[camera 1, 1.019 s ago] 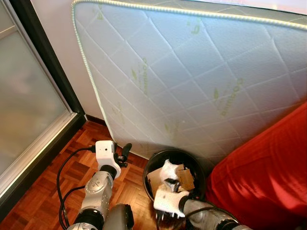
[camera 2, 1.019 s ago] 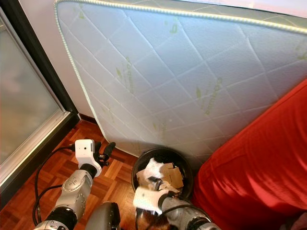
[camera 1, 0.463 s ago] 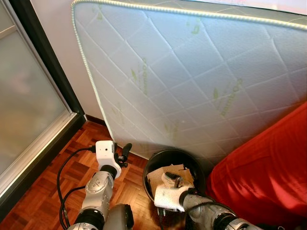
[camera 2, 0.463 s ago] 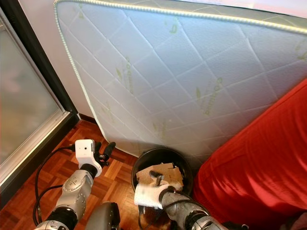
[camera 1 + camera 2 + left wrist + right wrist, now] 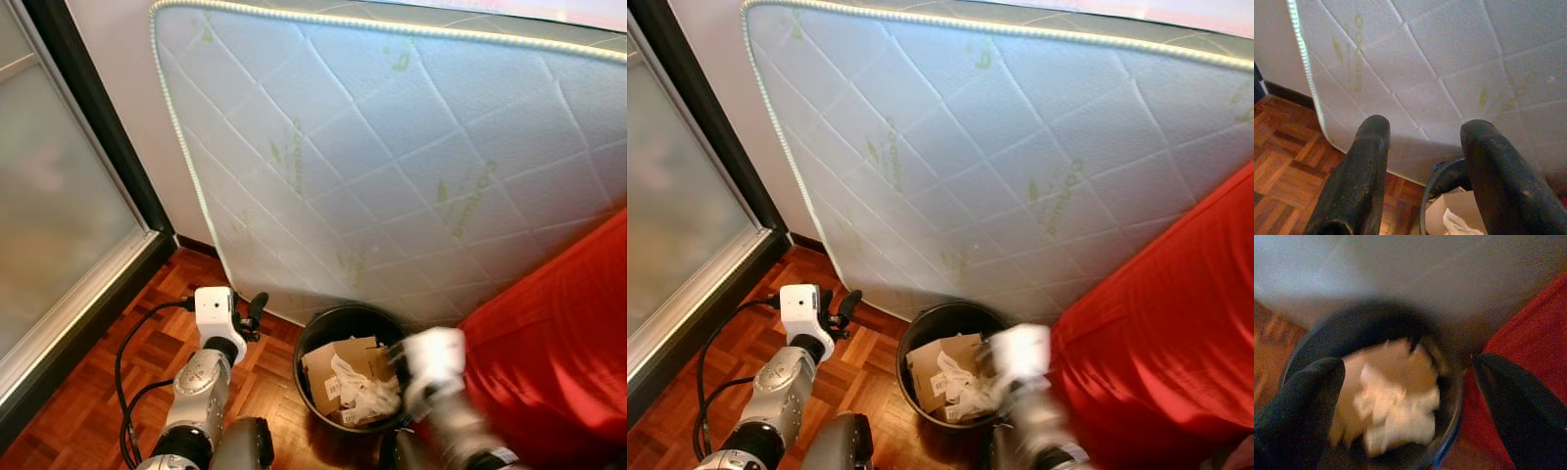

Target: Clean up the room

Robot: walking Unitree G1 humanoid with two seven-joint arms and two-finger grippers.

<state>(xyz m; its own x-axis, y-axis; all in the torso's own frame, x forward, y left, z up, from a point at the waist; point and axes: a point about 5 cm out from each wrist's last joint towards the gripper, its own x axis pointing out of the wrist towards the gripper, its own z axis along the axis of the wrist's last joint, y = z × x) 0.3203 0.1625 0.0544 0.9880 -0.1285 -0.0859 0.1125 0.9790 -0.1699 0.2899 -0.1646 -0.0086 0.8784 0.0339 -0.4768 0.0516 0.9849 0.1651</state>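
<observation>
Wastebasket (image 5: 353, 318), one, black and round, stands on the parquet floor (image 5: 88, 392) against the leaning mattress (image 5: 392, 166) and beside the red cover (image 5: 558, 343). It holds one cardboard piece (image 5: 338, 357) and one crumpled white paper (image 5: 362, 392). Your right gripper (image 5: 1410, 396), blurred, fingers apart and empty, hovers at its right rim and nearer; your left gripper (image 5: 1420, 161), also spread, sits beside the rim.

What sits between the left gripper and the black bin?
Bare parquet floor separates the left gripper from the black bin, with nothing lying on it; the left eye view shows this.
</observation>
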